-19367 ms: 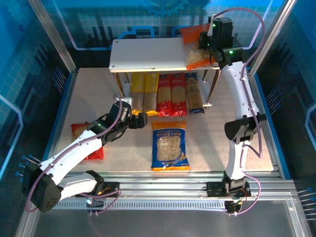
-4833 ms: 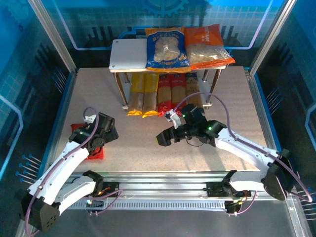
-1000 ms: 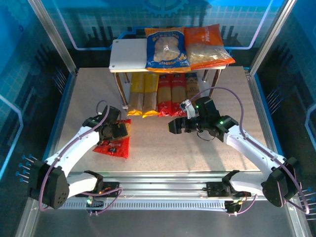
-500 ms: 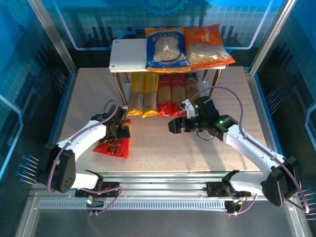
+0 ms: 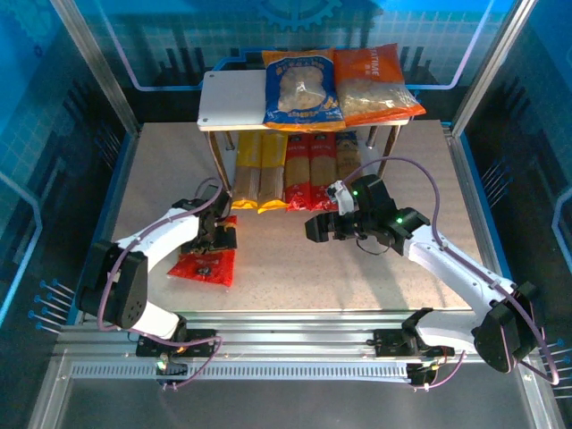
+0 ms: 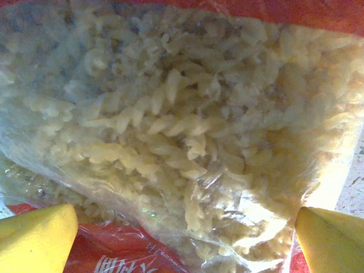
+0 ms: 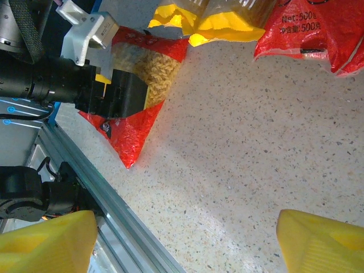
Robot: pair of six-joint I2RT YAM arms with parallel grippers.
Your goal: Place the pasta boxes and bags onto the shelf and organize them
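A red bag (image 5: 204, 265) of spiral pasta lies on the table at the left front. My left gripper (image 5: 217, 239) is pressed down over its far end, open. In the left wrist view the bag's clear window (image 6: 182, 125) runs between the two yellow fingertips (image 6: 34, 236) of that gripper (image 6: 182, 242). My right gripper (image 5: 320, 225) hovers open over bare table in front of the shelf (image 5: 231, 98). The blue bag (image 5: 302, 88) and the orange bag (image 5: 375, 85) lie on the top board. Yellow (image 5: 259, 174) and red (image 5: 311, 170) pasta boxes lie underneath.
The right wrist view looks down on speckled tabletop (image 7: 239, 148), with the red bag (image 7: 133, 122) and the left gripper (image 7: 114, 94) at upper left and the metal front rail (image 7: 114, 219) at lower left. The top board's left part is bare.
The left arm has swung its elbow in and the gripper has settled lower and slightly right on the red bag. The bag has shifted right and the right arm has come down from the shelf.
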